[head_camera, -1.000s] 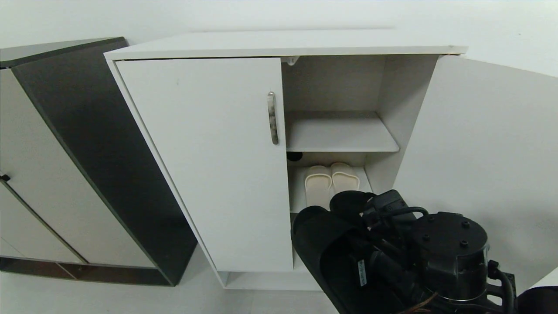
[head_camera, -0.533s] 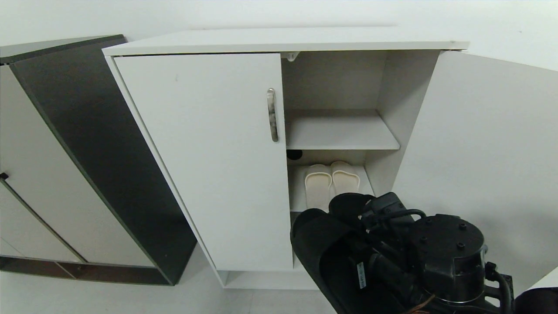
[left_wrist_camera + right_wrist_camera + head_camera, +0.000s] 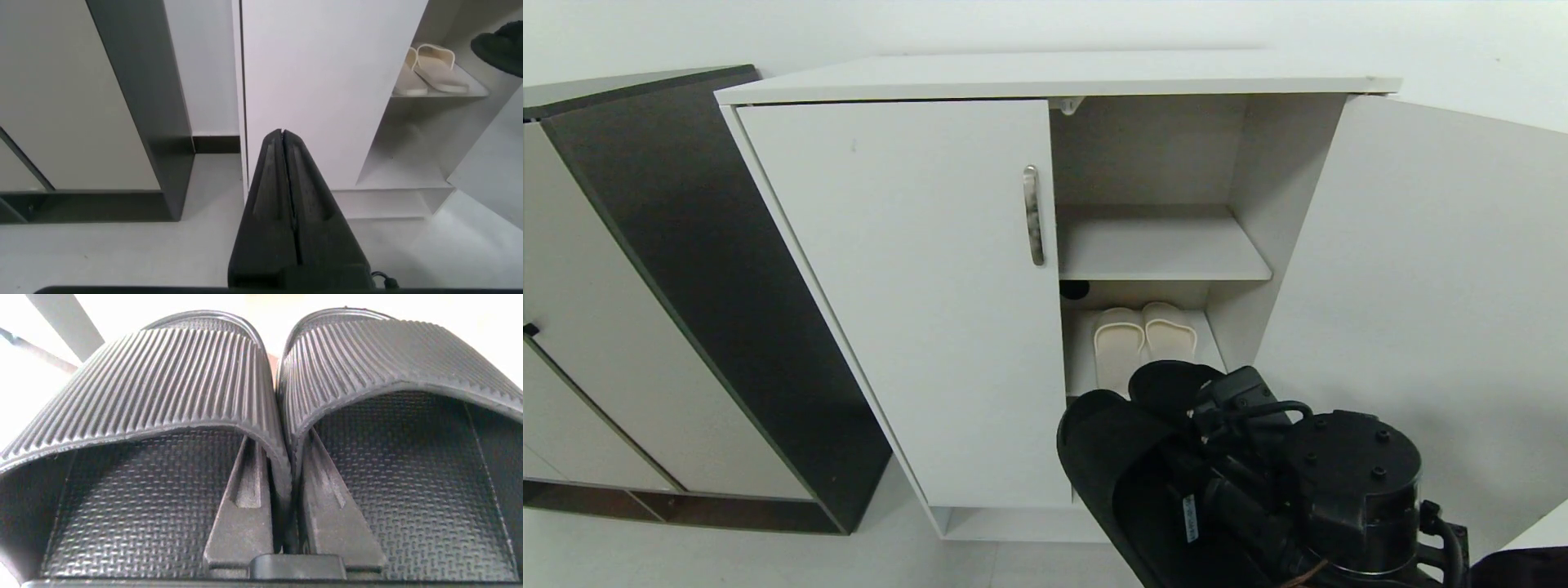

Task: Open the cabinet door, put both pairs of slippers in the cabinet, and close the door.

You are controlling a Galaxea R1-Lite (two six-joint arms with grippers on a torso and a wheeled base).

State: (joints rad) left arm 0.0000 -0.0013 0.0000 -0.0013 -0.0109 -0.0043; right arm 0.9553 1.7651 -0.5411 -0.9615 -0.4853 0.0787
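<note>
White cabinet (image 3: 1054,77) open, cream slippers (image 3: 1145,339) on lower shelf (image 3: 1080,363), R hand (image 3: 282,449) clamps black slippers (image 3: 163,392), L hand (image 3: 282,143) closed.

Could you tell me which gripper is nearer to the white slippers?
Right. The right gripper holds the black slippers just in front of the white slippers; the left gripper hangs farther back, facing the closed door.

Soft, even overhead light; I see the white cabinet (image 3: 890,286) bright, its open right half shaded beneath the top; the black slippers (image 3: 196,400) gleam faintly along their ribs, the background behind them washed out; straight edges bow toward the head view's sides.
</note>
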